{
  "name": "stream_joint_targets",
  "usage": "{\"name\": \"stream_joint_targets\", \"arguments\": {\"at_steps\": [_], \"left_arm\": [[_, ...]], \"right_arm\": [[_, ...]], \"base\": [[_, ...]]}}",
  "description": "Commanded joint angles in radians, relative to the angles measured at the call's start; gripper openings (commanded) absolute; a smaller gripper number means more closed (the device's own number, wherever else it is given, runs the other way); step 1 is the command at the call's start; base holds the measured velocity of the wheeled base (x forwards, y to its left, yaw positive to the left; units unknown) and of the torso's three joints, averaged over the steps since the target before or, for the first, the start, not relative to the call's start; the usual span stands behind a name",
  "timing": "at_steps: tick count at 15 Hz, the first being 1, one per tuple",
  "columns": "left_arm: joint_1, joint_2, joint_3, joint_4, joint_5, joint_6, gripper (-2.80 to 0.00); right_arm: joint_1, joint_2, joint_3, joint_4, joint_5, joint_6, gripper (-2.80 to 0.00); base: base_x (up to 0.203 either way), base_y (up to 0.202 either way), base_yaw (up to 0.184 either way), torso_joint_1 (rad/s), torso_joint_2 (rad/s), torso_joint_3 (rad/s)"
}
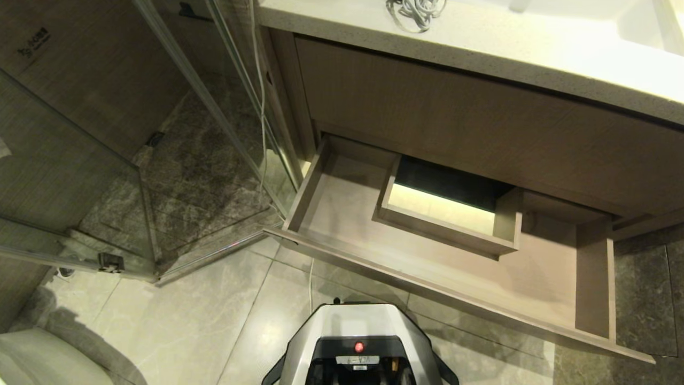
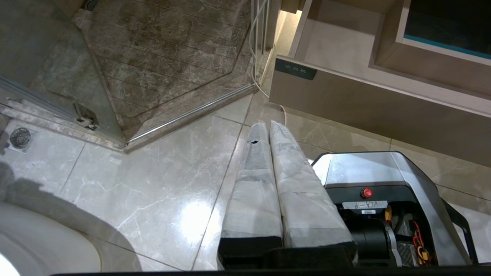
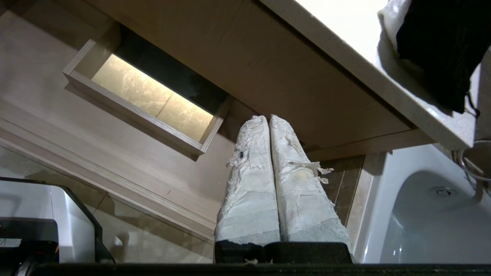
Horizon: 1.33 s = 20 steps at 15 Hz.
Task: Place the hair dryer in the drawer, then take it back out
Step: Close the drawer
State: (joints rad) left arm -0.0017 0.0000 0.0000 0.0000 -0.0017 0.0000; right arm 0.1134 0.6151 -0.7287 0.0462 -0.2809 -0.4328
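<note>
The drawer (image 1: 342, 214) stands pulled out under the wood panel, and its floor is bare around the boxed cut-out (image 1: 449, 230). A bundle of white cord (image 1: 418, 12) lies on the countertop at the top edge of the head view; the hair dryer's body is out of view. My right gripper (image 3: 267, 118) is shut and empty, hanging over the right part of the drawer (image 3: 76, 126) and below the counter edge. My left gripper (image 2: 267, 124) is shut and empty above the floor tiles, left of the drawer front (image 2: 364, 111). Neither arm shows in the head view.
A glass shower enclosure (image 1: 80, 176) fills the left side, with a thin white cable (image 1: 263, 107) hanging along its edge. A toilet rim (image 1: 43, 358) sits at the bottom left. My base (image 1: 358, 342) stands before the drawer. A white tub (image 3: 422, 207) lies to the right.
</note>
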Motion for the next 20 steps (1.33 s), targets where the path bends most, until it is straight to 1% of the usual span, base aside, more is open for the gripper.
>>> {"name": "stream_joint_targets", "arguments": {"at_steps": [1, 6, 14, 16, 20], "left_arm": [[0.0, 0.0, 0.002, 0.0, 0.0, 0.0, -2.8], [0.0, 0.0, 0.002, 0.0, 0.0, 0.0, -2.8], [0.0, 0.0, 0.002, 0.0, 0.0, 0.0, -2.8], [0.0, 0.0, 0.002, 0.0, 0.0, 0.0, -2.8], [0.0, 0.0, 0.002, 0.0, 0.0, 0.0, -2.8]], "right_arm": [[0.0, 0.0, 0.0, 0.001, -0.001, -0.003, -2.8], [-0.006, -0.014, 0.009, 0.012, -0.003, -0.003, -2.8], [-0.008, -0.029, 0.009, 0.011, -0.003, -0.003, -2.8], [-0.008, -0.029, 0.011, 0.012, -0.003, -0.003, -2.8], [-0.009, -0.04, 0.022, 0.007, -0.003, -0.003, -2.8]], "base": [[0.0, 0.0, 0.0, -0.202, 0.33, 0.125], [0.0, 0.0, 0.0, -0.238, 0.38, 0.141], [0.0, 0.0, 0.0, -0.351, 0.51, 0.155], [0.0, 0.0, 0.0, -0.172, 0.38, 0.176], [0.0, 0.0, 0.0, -0.047, 0.42, 0.364]]}}
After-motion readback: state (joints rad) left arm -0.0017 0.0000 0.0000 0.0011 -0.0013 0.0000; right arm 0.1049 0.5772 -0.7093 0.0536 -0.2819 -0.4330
